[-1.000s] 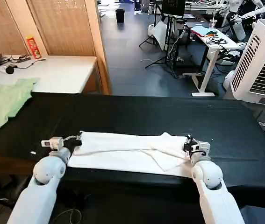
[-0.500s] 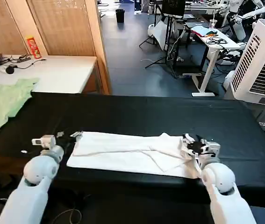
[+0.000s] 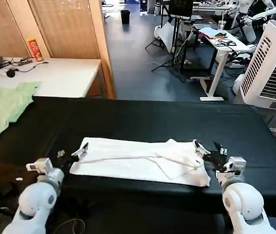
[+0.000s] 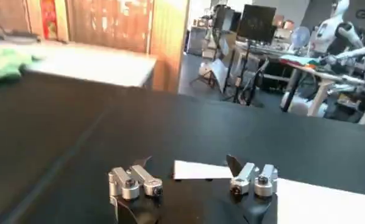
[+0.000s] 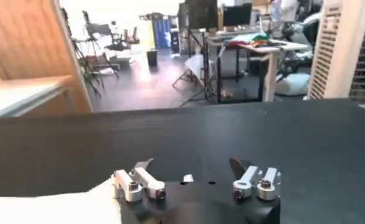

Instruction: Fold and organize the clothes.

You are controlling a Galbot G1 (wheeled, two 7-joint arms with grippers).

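On the black table (image 3: 142,114), folded white T-shirt (image 3: 138,161) between wide-spread left claw (image 3: 72,154) and right claw (image 3: 210,149).

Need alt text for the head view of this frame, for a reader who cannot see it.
A white T-shirt, folded into a long band, lies across the near part of a black table. The left gripper sits open at its left end and the right gripper open at its right end, neither holding cloth. A pale green garment lies far left.
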